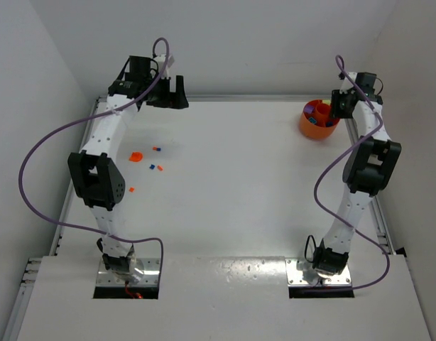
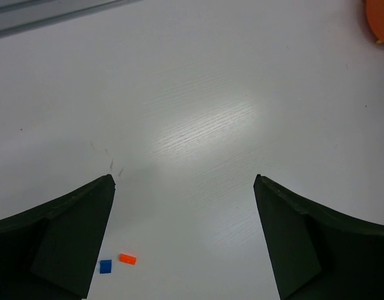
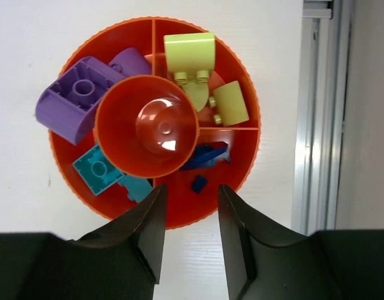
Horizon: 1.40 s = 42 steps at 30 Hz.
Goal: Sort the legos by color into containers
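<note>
The right gripper point(image 3: 192, 192) hung narrowly parted and empty above the orange container point(image 3: 247, 153), a blue brick point(image 3: 199, 183) in the compartment beneath it. The left gripper point(image 2: 184, 181) stood wide open over the table point(image 2: 198, 112), an orange lego point(image 2: 127, 259) near one finger.

The left arm point(image 1: 103, 145) and right arm point(image 1: 356, 195) are white links with bulky black joint housings. A purple cable point(image 1: 21, 181) loops beside each. Silvery bolted base plates point(image 1: 151, 271) sit at the frame's bottom. The left gripper point(image 1: 168, 99) and right gripper point(image 3: 192, 190) have matte black, wedge-shaped fingers point(image 2: 67, 231).
</note>
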Motion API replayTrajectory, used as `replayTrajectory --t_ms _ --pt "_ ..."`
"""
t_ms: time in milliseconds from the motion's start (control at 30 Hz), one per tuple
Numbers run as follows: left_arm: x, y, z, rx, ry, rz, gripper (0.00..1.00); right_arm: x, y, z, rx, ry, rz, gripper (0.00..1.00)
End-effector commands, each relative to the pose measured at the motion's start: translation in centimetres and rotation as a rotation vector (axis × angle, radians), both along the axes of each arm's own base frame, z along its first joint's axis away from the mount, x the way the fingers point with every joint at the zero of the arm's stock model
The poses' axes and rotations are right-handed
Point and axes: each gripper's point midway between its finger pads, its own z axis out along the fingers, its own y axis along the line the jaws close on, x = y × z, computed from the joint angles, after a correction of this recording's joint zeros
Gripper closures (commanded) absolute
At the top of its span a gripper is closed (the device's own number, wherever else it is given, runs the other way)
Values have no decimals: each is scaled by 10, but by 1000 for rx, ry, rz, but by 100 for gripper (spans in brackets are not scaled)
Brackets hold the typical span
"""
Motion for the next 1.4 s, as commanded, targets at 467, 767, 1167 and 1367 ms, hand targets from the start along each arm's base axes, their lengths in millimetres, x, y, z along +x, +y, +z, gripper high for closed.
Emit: replayTrajectory --t_ms 467,767,1167,1367 --pt "-131 145 -120 369 321 85 42 -71 133 80 193 -89 445 24" --pt "-162 243 -144 415 437 292 38 -89 167 82 194 -91 521 24" --pt "-132 281 -169 318 547 452 39 -86 186 87 189 -103 555 24" --pt "-112 275 -190 262 581 435 45 -82 189 88 166 -104 555 24"
